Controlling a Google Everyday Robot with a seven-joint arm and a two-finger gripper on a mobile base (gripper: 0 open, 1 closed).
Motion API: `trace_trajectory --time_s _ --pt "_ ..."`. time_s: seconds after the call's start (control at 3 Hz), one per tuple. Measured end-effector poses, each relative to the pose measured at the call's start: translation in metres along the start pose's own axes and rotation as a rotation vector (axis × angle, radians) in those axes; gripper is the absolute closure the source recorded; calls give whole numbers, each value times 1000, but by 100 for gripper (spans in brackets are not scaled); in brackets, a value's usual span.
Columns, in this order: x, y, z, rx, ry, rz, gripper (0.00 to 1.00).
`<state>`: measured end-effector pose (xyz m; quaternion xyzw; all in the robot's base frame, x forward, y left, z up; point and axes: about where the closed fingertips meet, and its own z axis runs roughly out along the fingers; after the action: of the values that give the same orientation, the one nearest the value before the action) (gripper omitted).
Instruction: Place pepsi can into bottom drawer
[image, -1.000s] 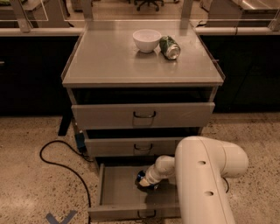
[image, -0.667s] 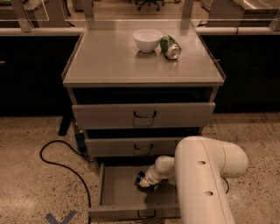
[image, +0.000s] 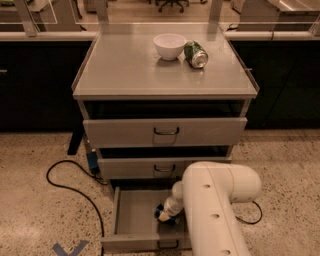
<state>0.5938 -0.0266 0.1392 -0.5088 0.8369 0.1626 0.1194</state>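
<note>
Three grey drawers on this cabinet, and the bottom drawer (image: 134, 216) is pulled out toward us, w/ the white arm (image: 215, 200) reaching down into it from the right. Gripper (image: 165, 212) sits low inside the tray, near the centre. The pepsi can (image: 169, 219) shows as a bit of blue right at its tip, at or near the drawer floor; can't tell if it's resting there or hanging just above. The gripper is still clamped on it; can't tell whether it's starting to open, since the arm blocks too much. Handling-wise: thin aluminium, light, prob. slick on the painted wall, dents if squeezed hard, rolls if laid on its side. Best hold is across the mid-body w/ a moderate squeeze, not on the rims. By position, the task looks nearly done: what's left is a gentle release & a straight lift out w/o nudging the can. Up top, a white bowl (image: 169, 45) and a green can (image: 196, 54) on its side sit just beside each other, not part of this.
</note>
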Motion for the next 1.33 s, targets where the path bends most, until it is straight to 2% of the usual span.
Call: trace_trajectory --time_s 0.33,0.67,1.33 --pt "1 -3 7 -9 4 5 100" --pt "2 -2 7 -10 5 4 82" --pt "2 -2 7 -10 5 4 35"
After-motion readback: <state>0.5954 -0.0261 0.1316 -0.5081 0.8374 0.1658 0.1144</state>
